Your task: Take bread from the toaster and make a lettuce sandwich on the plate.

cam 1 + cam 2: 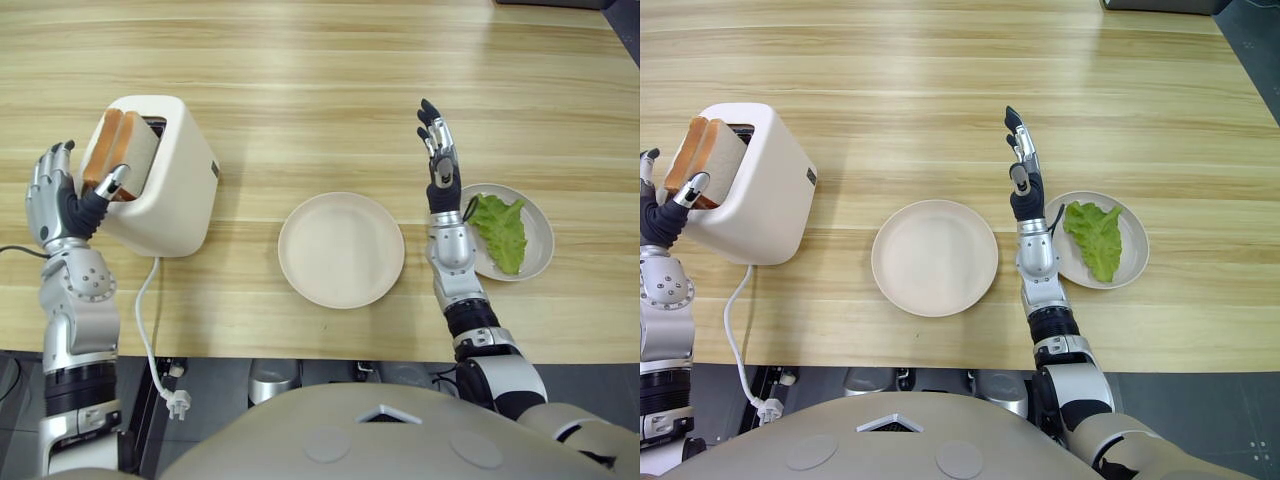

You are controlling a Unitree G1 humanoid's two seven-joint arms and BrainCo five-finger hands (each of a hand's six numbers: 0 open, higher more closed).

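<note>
A cream toaster (pixel 175 185) stands at the table's left with two bread slices (pixel 125 145) sticking up out of its slot. My left hand (pixel 58 195) is beside the bread on its left, fingers straight and a little apart from it. The thumb is held over the slices' near end. An empty round plate (pixel 341 250) lies in the middle. My right hand (pixel 438 150) is held open and upright between that plate and a smaller plate (pixel 541 245), which carries a green lettuce leaf (pixel 500 232). It holds nothing.
The toaster's white cord (pixel 148 320) runs over the table's front edge, its plug (pixel 178 402) hanging below. Bare wooden tabletop (pixel 320 90) stretches behind the toaster and plates.
</note>
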